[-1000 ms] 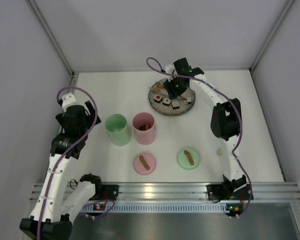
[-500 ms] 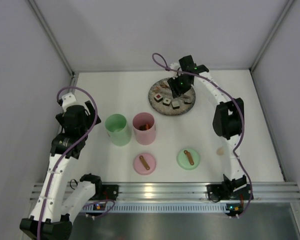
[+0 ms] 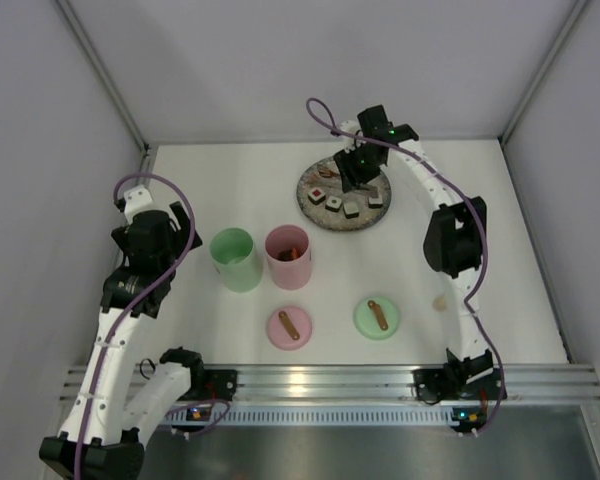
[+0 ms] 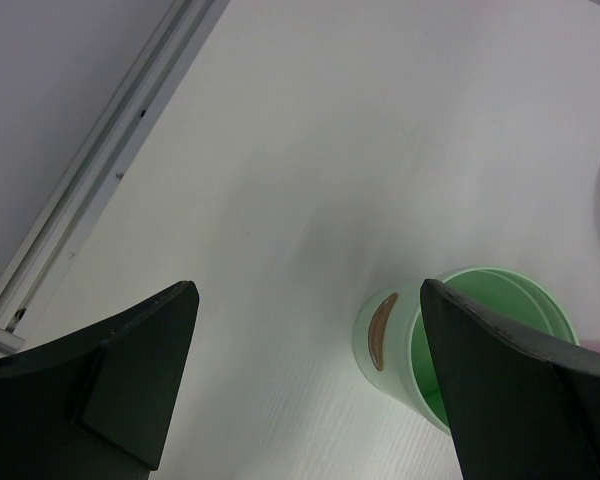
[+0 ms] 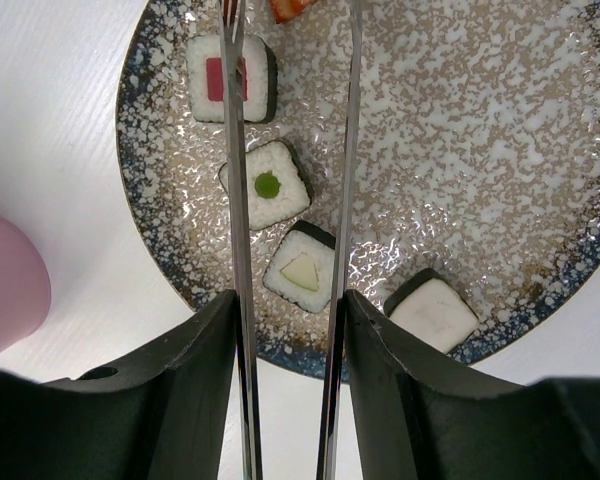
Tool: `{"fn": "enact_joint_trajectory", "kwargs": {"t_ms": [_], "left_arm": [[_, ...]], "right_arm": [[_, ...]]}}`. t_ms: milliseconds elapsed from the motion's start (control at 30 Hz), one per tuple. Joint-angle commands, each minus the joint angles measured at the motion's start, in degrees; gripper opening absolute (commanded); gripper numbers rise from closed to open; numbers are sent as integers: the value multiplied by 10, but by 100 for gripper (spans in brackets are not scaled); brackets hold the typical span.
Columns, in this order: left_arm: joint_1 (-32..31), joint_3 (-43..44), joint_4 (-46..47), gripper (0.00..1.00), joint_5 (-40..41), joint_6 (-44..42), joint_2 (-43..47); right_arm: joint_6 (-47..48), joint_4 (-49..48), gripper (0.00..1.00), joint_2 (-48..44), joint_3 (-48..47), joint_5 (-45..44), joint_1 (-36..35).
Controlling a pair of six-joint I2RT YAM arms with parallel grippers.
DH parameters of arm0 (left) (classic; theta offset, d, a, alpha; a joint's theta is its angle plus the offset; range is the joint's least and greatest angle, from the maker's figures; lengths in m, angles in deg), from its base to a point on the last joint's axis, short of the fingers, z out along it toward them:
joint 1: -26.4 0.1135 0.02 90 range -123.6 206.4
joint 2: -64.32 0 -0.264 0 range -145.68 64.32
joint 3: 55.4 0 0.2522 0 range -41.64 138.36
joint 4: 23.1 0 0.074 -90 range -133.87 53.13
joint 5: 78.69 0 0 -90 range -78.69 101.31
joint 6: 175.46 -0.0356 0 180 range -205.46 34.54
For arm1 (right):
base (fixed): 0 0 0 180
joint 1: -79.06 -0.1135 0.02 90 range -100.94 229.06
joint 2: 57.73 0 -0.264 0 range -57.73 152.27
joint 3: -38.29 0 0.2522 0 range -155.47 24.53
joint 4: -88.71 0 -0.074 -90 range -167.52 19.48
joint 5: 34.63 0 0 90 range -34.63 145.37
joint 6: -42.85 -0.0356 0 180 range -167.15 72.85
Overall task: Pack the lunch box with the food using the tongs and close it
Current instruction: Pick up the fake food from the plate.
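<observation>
My right gripper hovers over the speckled plate, holding the silver tongs. The tongs' two arms run side by side up the right wrist view, slightly apart. Between and beside them lie sushi rolls with a red centre, a green centre and a pale centre. A plain white roll lies to the right and an orange piece at the top. The pink lunch box cup holds brown bits. My left gripper is open beside the green cup.
The green cup stands left of the pink one. A pink lid and a green lid lie near the front rail. A small beige patch is by the right arm. Walls close in on three sides.
My right gripper with the tongs has risen slightly over the plate. The left arm has stayed put.
</observation>
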Motion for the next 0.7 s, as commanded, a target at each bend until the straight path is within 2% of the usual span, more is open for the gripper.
{"fn": "enact_joint_trajectory", "kwargs": {"t_ms": [0,667], "left_arm": [[-1,8,21,99,-2,-5,8],[-1,5,21,99,2,-6,18]], "right_arm": [[-13,15,46,9,-46,10,4],[-44,38,45,45,-105,-13,-4]]}}
